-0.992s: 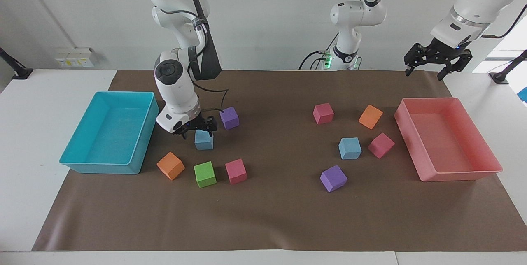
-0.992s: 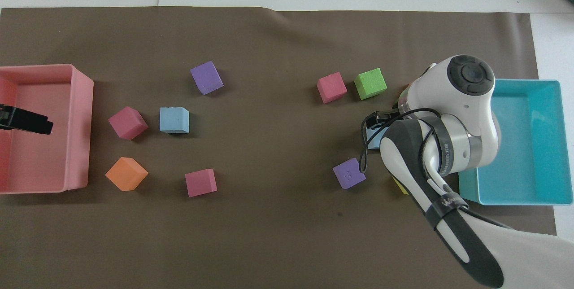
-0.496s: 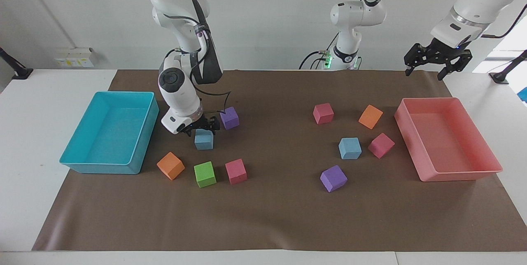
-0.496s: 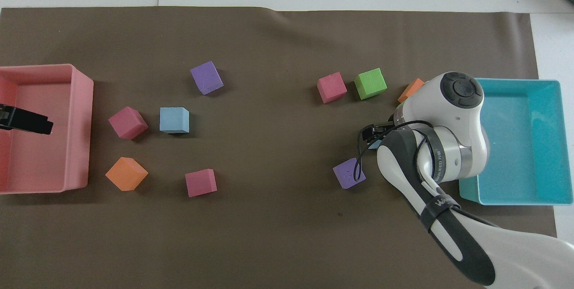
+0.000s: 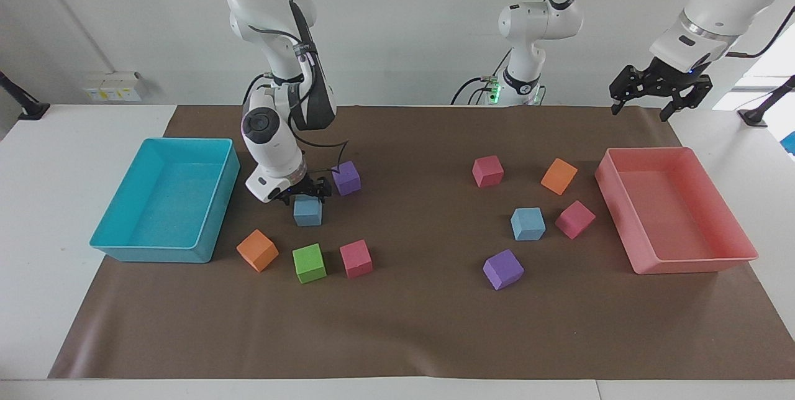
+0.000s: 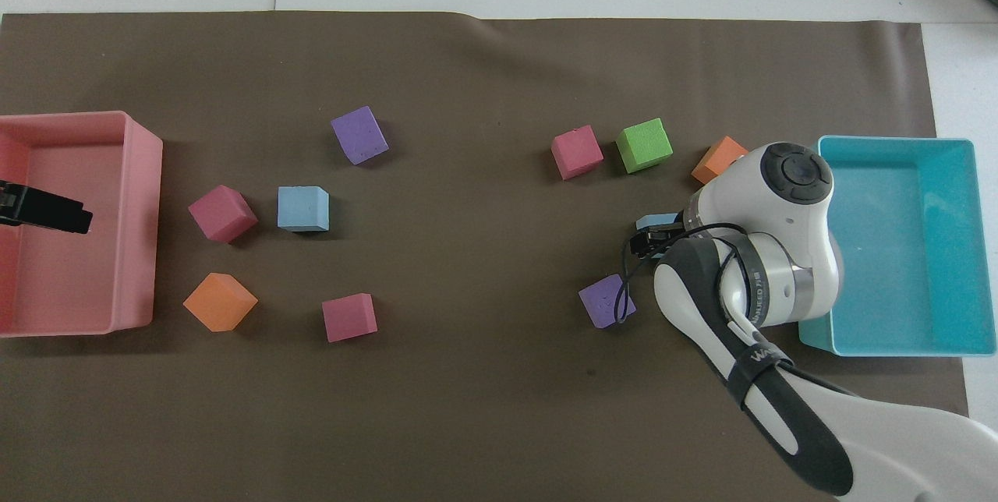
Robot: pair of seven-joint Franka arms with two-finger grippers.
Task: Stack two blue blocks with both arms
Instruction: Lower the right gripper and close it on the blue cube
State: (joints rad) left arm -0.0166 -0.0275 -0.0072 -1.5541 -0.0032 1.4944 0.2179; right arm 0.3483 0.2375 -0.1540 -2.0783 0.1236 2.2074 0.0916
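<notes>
One blue block [image 5: 307, 211] sits on the brown mat beside the turquoise tray; only a sliver of this block [image 6: 659, 220] shows in the overhead view. My right gripper [image 5: 306, 194] is down at its top, fingers open on either side of it, and shows as black tips [image 6: 651, 235] in the overhead view. The second blue block [image 5: 528, 223] [image 6: 303, 208] lies toward the left arm's end. My left gripper [image 5: 641, 111] hangs open and empty in the air over the pink tray's end [image 6: 47, 210] and waits.
A purple block [image 5: 346, 177] is close beside the right gripper. Orange [image 5: 257, 250], green [image 5: 309, 263] and pink [image 5: 356, 258] blocks lie farther out. Turquoise tray [image 5: 155, 254] and pink tray [image 5: 689, 263] are at the ends. Several coloured blocks ring the second blue block.
The right arm's wrist has drawn back toward the robots, uncovering more of the blue block from above. The block has stayed in place. The left arm has not moved.
</notes>
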